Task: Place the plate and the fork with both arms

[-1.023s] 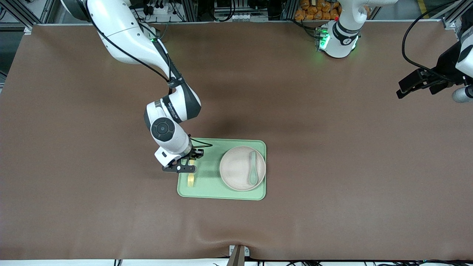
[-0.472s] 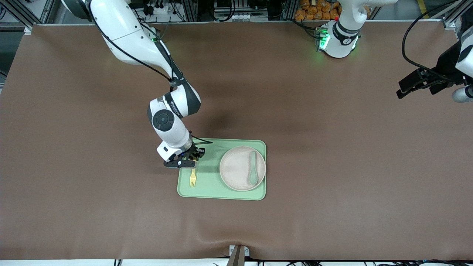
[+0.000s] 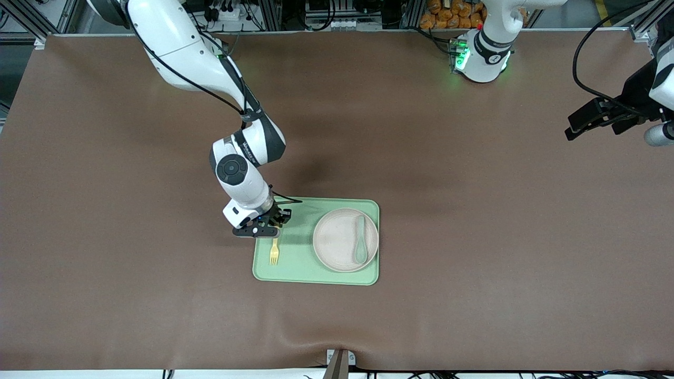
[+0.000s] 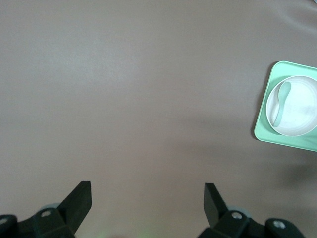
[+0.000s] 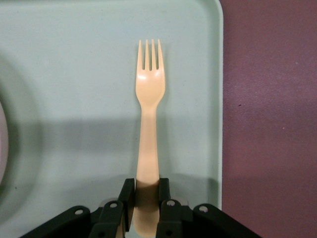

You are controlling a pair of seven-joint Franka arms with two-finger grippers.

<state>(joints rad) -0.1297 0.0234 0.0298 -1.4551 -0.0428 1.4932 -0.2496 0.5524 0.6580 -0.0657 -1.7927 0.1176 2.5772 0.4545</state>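
Over the light green tray (image 3: 300, 263), at its end toward the right arm, the right gripper (image 3: 261, 230) is clamped on the handle of the fork (image 5: 148, 139). From between the fingers (image 5: 126, 196) the fork sticks out toward the front camera, tines leading, flat above the tray floor. Beside it on the same tray sits the plate (image 3: 337, 245) with a green spoon (image 3: 360, 239) lying in it. Off at its own end of the table the left gripper (image 4: 148, 206) waits above bare tabletop, fingers spread wide, holding nothing.
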